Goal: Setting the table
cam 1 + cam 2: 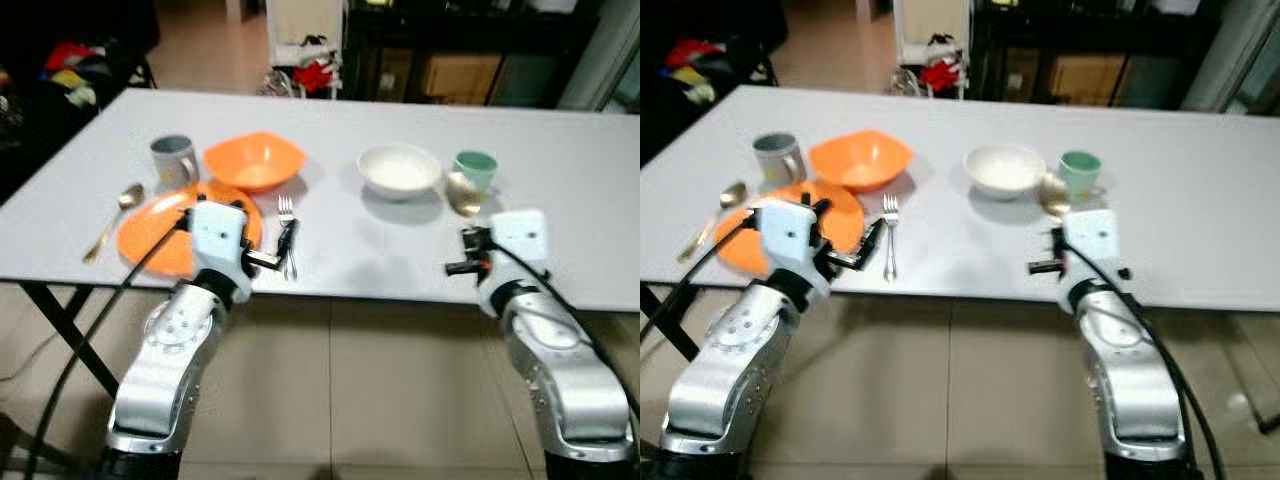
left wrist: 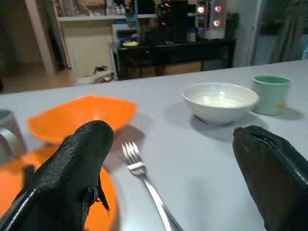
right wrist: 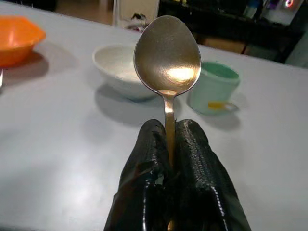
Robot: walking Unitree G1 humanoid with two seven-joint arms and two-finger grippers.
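The right gripper (image 3: 169, 144) is clamped tight on the handle of a gold spoon (image 3: 167, 60), held over the near edge of the grey table (image 1: 560, 170). The spoon's long axis runs straight out from the fingers, bowl end pointing to twelve o'clock, toward the white bowl (image 1: 399, 170) and green cup (image 1: 475, 168). It's shiny brass-gold, its oval bowl facing the wrist camera and catching a bright glint. Over at nine o'clock, the left gripper (image 2: 175, 163) hangs with fingers spread wide, nothing between them, high above a silver fork (image 1: 286, 232) lying beside the orange plate (image 1: 150, 235). Beyond sit an orange bowl (image 1: 254, 160), a grey mug (image 1: 173, 160) and a second gold spoon (image 1: 112, 220).
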